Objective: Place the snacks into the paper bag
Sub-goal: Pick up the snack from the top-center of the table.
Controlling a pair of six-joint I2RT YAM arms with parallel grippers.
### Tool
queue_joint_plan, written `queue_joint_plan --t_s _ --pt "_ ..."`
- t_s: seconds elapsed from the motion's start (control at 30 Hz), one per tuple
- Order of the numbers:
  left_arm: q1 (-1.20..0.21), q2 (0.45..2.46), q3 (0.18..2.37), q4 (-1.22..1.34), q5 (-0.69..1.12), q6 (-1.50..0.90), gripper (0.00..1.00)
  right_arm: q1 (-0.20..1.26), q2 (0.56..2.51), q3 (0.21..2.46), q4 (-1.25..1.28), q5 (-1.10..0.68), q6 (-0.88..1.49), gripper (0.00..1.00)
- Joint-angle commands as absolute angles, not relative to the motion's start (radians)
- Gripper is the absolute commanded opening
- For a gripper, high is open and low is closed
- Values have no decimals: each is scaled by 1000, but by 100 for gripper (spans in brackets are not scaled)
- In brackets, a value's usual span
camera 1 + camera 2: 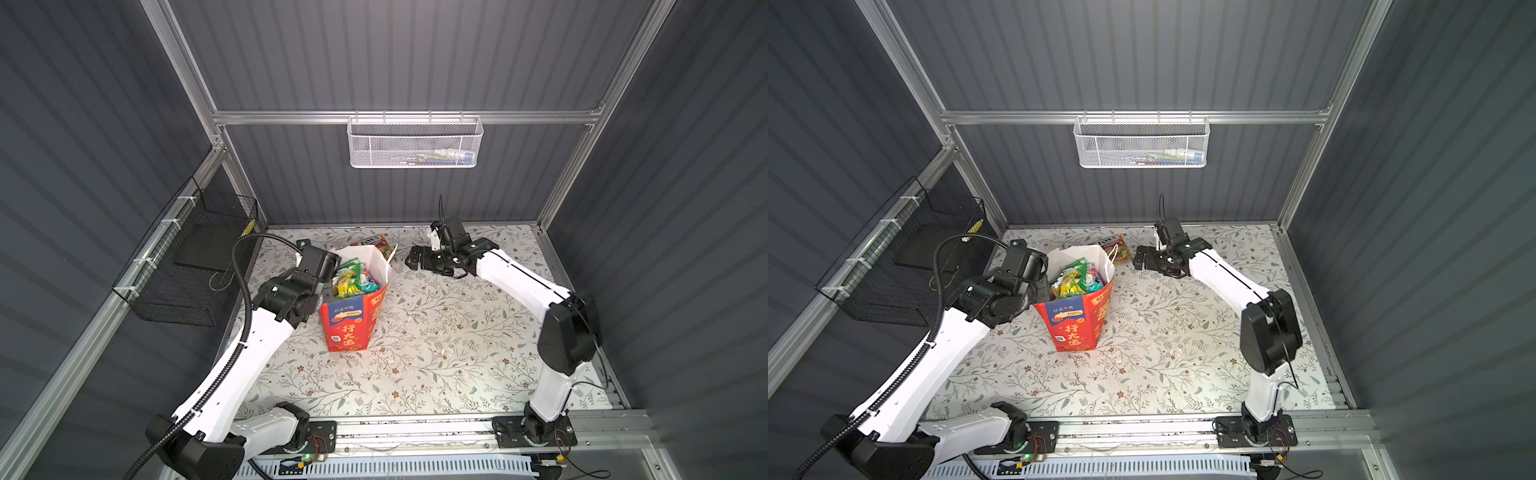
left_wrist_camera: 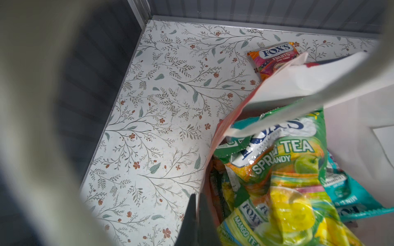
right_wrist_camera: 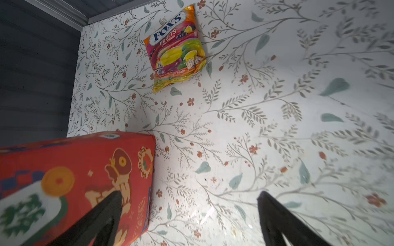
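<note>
The tall red paper gift bag is standing near the middle of the floral-patterned tabletop. It's already bulging with glossy green-yellow and teal snack packets that are poking up close to the rim. The left gripper is pinching the bag's side wall up by the rim, jaws together on the paper. The right gripper is hovering just beside the bag with its jaws wide apart and nothing in them.

One orange-pink glossy FOX'S Fruits packet is lying flat on the tabletop behind the bag, close to the back wall, so that's probably the one left to grab.

What's looking dicey:
- The packet is lying flat and slick, so the fingers are likely sliding off it or just shoving it toward the wall.
- The right arm is working right next to the bag, so a bump could be tipping it. The left grip is only holding thin paper, which might crease or tear.
- The bag is getting full, so the packet could be ending up perched on top and slipping back out.
</note>
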State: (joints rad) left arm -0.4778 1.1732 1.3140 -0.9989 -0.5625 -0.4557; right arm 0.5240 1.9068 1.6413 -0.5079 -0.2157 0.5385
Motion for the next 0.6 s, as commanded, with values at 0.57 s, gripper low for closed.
queue_joint_plan --t_s 0.57 --pt "-466 1131 1259 -904 -594 -407 1 460 2511 2240 -450 -433 841 85"
